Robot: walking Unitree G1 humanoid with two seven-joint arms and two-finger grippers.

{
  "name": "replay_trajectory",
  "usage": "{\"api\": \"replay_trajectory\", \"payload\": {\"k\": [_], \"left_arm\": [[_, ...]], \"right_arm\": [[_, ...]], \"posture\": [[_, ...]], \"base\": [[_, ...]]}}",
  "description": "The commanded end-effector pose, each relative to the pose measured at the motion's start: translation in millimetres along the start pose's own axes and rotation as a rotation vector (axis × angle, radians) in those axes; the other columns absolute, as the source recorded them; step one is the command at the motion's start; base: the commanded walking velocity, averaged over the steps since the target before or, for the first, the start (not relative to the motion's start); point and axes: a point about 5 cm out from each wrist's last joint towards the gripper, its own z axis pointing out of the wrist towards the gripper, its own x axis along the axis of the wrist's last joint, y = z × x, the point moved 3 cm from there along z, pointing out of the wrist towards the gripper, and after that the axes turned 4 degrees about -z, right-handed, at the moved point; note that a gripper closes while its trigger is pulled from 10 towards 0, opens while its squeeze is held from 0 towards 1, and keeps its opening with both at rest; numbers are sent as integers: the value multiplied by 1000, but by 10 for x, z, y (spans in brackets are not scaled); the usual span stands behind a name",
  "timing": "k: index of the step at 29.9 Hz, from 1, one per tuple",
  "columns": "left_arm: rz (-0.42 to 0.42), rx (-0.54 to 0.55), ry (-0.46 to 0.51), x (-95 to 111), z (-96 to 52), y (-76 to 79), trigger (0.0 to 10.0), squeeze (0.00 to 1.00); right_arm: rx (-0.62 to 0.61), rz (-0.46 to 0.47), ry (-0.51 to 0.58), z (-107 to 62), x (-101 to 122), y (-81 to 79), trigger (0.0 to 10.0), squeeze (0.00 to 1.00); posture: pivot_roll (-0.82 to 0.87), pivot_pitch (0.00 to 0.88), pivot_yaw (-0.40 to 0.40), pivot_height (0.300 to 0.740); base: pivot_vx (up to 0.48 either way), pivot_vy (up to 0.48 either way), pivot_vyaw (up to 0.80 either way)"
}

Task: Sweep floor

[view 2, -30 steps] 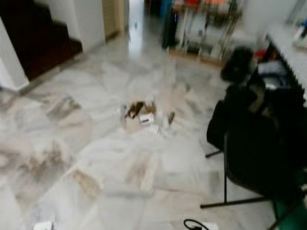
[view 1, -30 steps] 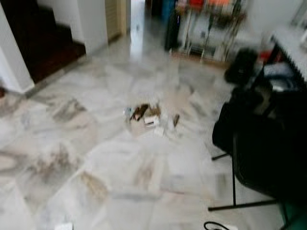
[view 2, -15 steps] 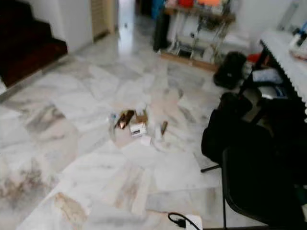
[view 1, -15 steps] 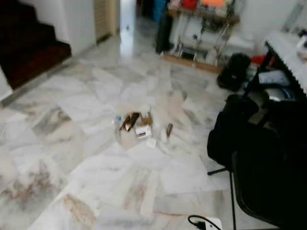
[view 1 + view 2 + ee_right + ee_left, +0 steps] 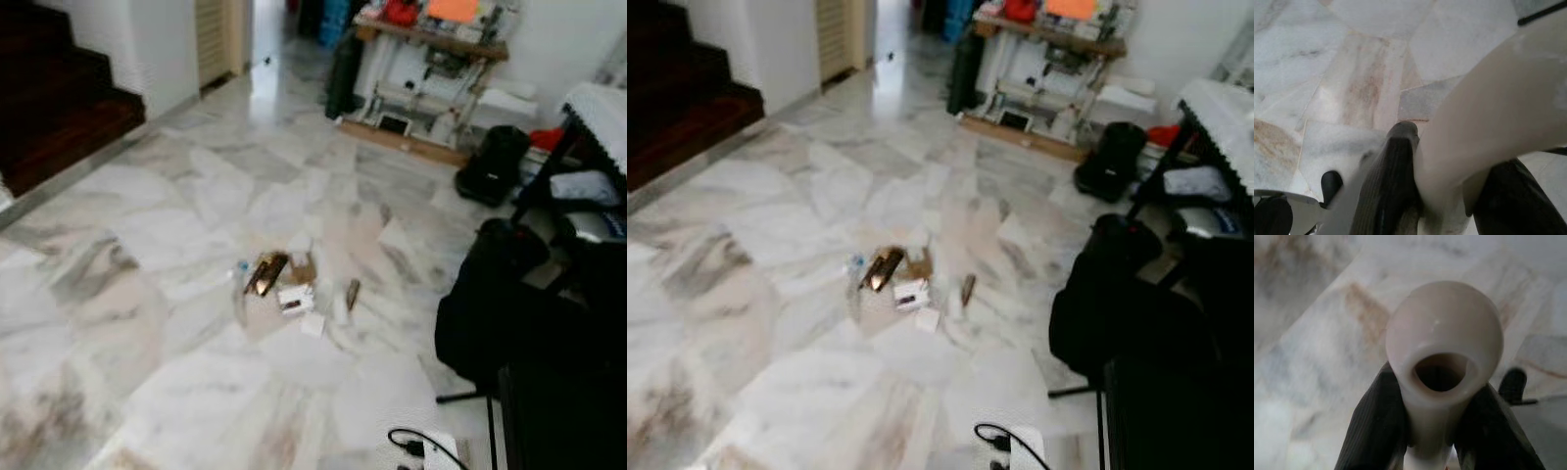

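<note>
A small pile of litter (image 5: 284, 289), brown scraps, white paper bits and a small bottle, lies on the marble floor (image 5: 176, 206) in the middle of the room. In the left wrist view my left gripper (image 5: 1432, 418) is shut on a cream plastic handle (image 5: 1444, 333) whose rounded end has a hole in it. My right gripper (image 5: 1449, 193) is shut on a second, broader cream handle (image 5: 1498, 112) that slants across the right wrist view above the floor tiles.
A black chair draped with dark cloth (image 5: 529, 323) stands at the right, beside a table with a white cloth (image 5: 600, 108). A white part of my right gripper with a black cable (image 5: 431, 452) shows near its legs. A cluttered shelf (image 5: 431, 59), a black bag (image 5: 495, 166) and dark stairs (image 5: 49, 108) lie beyond.
The head camera has shifted and the picture is sharper; the litter pile now sits lower in view. The litter itself has not moved.
</note>
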Motion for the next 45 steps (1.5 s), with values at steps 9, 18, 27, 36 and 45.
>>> {"api": "replay_trajectory", "payload": {"k": [9, 18, 27, 36, 45], "left_arm": [[1, 6, -27, -70, -68, -208, 10000, 0], [109, -45, -8, 209, 27, -159, 10000, 0], [152, -46, 8, 327, 112, 57, 10000, 0], [88, -23, 29, 377, 136, 116, 10000, 0], [57, 15, 7, 315, 48, -244, 10000, 0]], "right_arm": [[-6, 33, 17, 39, 139, -40, 10000, 0], [-37, 77, 23, 73, 197, -169, 10000, 0], [-41, 111, 4, 60, 78, -252, 10000, 0], [-61, 86, 4, 23, -2, -107, 10000, 0], [-88, 76, 27, 8, 52, 44, 10000, 0]], "posture": [[45, 0, -102, 740], [67, 0, -13, 740], [79, 0, 32, 740], [67, 0, -14, 740], [43, 0, -29, 740]], "base": [[474, 0, 0], [30, 0, 0], [0, 0, 0], [0, 0, 0], [0, 0, 0]]}}
